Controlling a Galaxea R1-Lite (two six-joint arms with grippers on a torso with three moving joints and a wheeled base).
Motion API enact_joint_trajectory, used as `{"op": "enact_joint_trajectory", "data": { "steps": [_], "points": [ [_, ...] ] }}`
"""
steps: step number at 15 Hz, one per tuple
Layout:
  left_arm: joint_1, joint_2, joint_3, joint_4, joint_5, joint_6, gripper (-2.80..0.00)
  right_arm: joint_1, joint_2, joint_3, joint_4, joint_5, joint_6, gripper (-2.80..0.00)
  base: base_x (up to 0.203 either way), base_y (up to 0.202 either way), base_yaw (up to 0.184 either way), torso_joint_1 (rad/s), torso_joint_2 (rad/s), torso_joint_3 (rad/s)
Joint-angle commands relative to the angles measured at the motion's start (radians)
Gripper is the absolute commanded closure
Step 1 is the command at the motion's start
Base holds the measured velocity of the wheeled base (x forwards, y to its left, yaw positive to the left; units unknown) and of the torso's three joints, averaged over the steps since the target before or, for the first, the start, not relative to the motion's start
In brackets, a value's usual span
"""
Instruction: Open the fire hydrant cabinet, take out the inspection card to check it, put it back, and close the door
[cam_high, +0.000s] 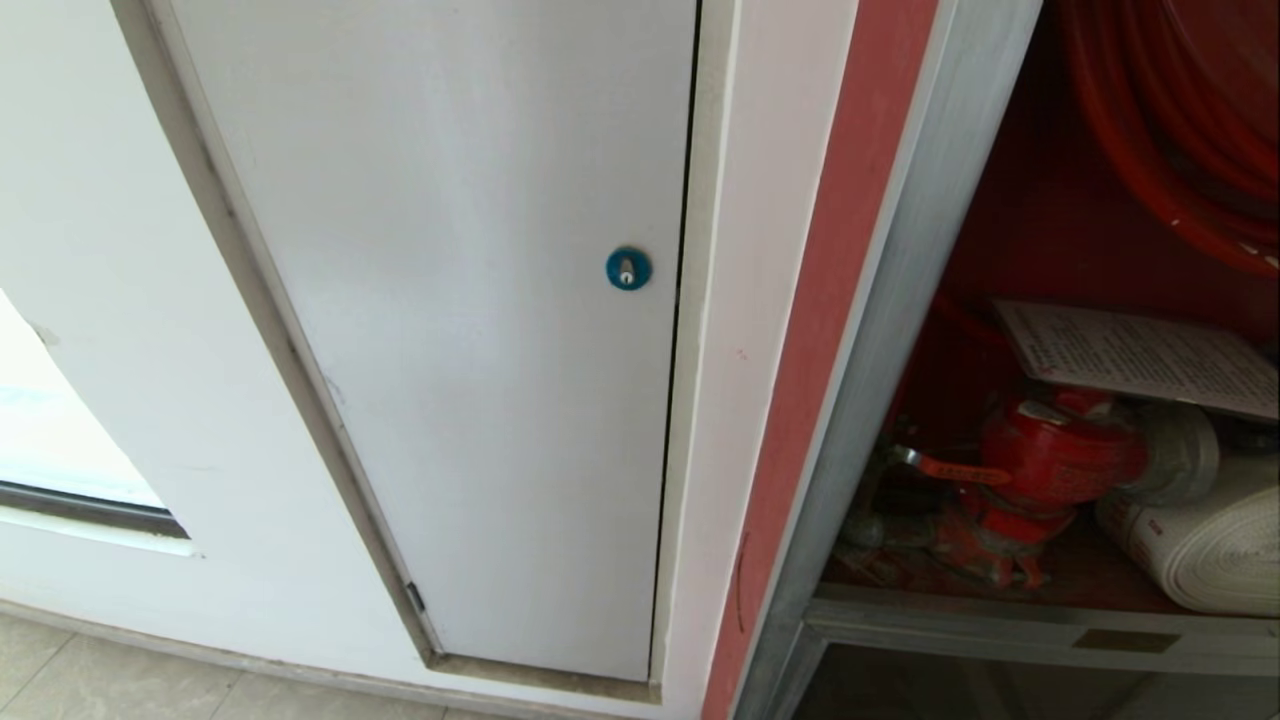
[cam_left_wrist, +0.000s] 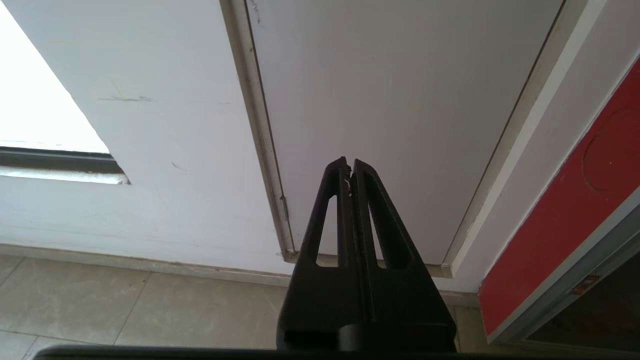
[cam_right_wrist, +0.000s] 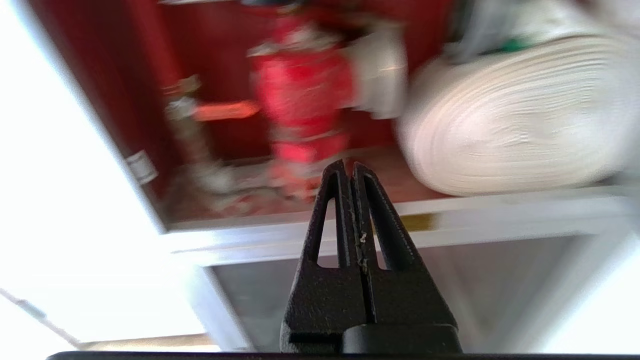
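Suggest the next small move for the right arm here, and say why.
Probably lift the right gripper toward the inspection card. The fire hydrant cabinet stands open, the card lies above the red valve, and the gripper is shut, empty and below the card, so it must rise and open first.

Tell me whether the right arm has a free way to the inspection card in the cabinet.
Probably yes: the cabinet stands open, the inspection card lies uncovered above the red valve, and the shut right gripper faces the opening.

Inspection card (cam_high: 1140, 358) flat atop cabinet (cam_high: 1040, 230) valve
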Motion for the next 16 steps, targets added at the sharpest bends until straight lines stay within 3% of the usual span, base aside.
{"op": "enact_joint_trajectory", "data": {
  "steps": [1, 4, 7, 16],
  "points": [
    [0.000, 0.001, 0.000, 0.000, 0.000, 0.000, 0.00, -0.002, -0.105, 0.127, -0.029, 0.077, 0.001, 0.00, 0.000, 0.000, 0.000, 0.000, 0.00, 0.000],
    [0.000, 0.001, 0.000, 0.000, 0.000, 0.001, 0.00, -0.003, -0.106, 0.214, -0.084, 0.114, -0.008, 0.00, 0.000, 0.000, 0.000, 0.000, 0.00, 0.000],
    [0.000, 0.001, 0.000, 0.000, 0.000, 0.000, 0.00, -0.003, -0.106, 0.289, -0.110, 0.133, -0.075, 0.00, 0.000, 0.000, 0.000, 0.000, 0.00, 0.000],
    [0.000, 0.001, 0.000, 0.000, 0.000, 0.000, 0.00, -0.004, -0.106, 0.300, -0.110, 0.153, -0.094, 0.00, 0.000, 0.000, 0.000, 0.000, 0.00, 0.000]
  ]
}}
